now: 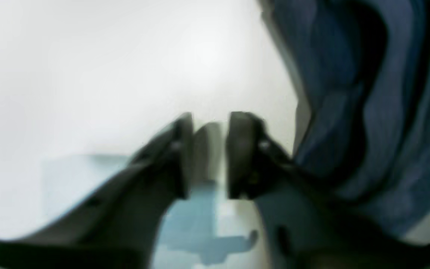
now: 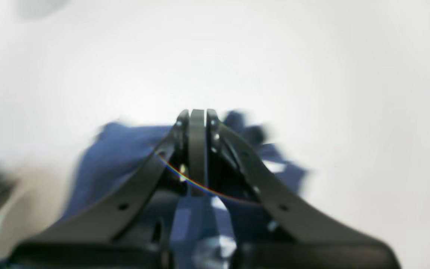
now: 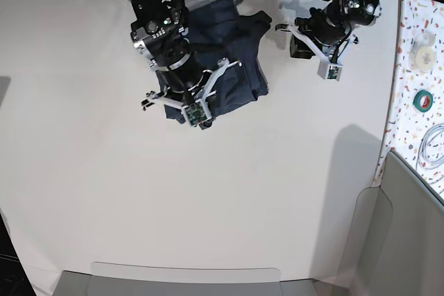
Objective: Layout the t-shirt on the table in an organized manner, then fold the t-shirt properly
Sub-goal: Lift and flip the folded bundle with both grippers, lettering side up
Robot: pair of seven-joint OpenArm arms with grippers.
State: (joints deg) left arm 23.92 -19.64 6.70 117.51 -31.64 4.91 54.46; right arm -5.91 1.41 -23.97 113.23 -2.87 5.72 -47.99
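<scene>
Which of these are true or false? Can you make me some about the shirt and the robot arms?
1. The t-shirt is spread out flat. False: it lies bunched up.
2. The right gripper is shut, right over the shirt. True.
3. The left gripper holds the shirt. False: nothing is between its jaws; the shirt is beside it.
4. The table is white. True.
</scene>
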